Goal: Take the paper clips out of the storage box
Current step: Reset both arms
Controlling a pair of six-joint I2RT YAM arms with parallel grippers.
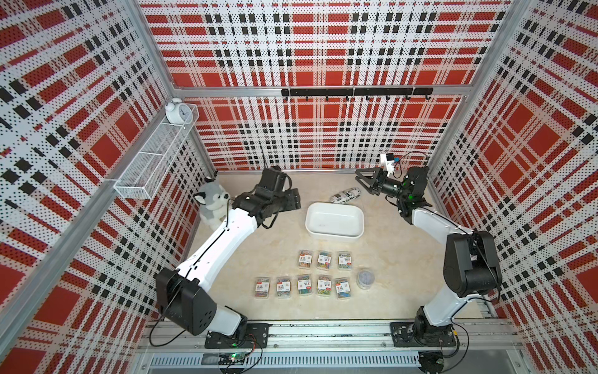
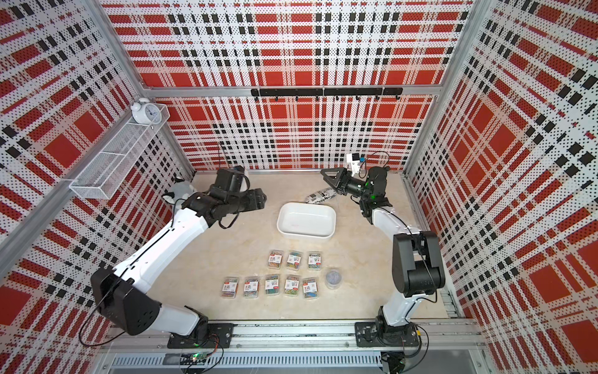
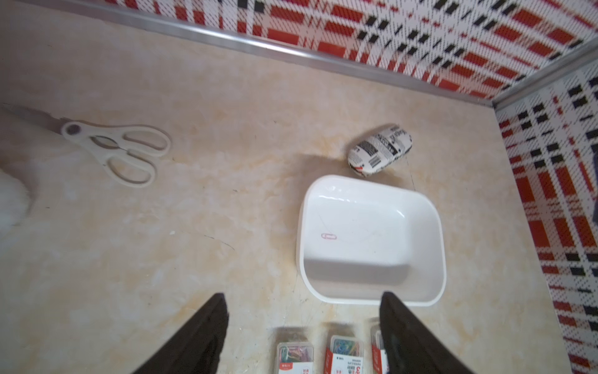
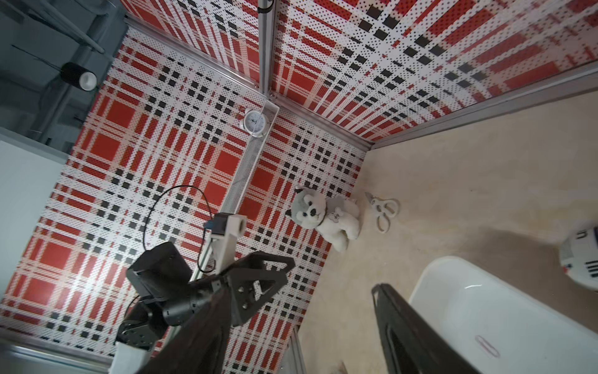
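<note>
The storage box [image 1: 333,204] [image 2: 305,204] is a white bin at mid-table. It holds one loose pink paper clip [image 3: 328,236] [image 4: 487,345]. In front of the box, several clear cases of paper clips [image 1: 324,260] [image 2: 293,260] lie on the table in two rows. A round tub of clips [image 1: 366,279] stands at their right end. My left gripper [image 1: 293,200] [image 3: 304,295] hovers left of the box, open and empty, with three cases [image 3: 344,353] below it. My right gripper [image 1: 360,181] [image 4: 299,291] is raised behind the box, open and empty.
A black-and-white printed pouch [image 1: 346,196] [image 3: 380,150] lies just behind the box. A husky plush [image 1: 212,202] and white scissors [image 3: 119,152] [image 4: 383,210] are at the back left. A wire basket [image 1: 155,155] with an alarm clock [image 1: 178,111] hangs on the left wall.
</note>
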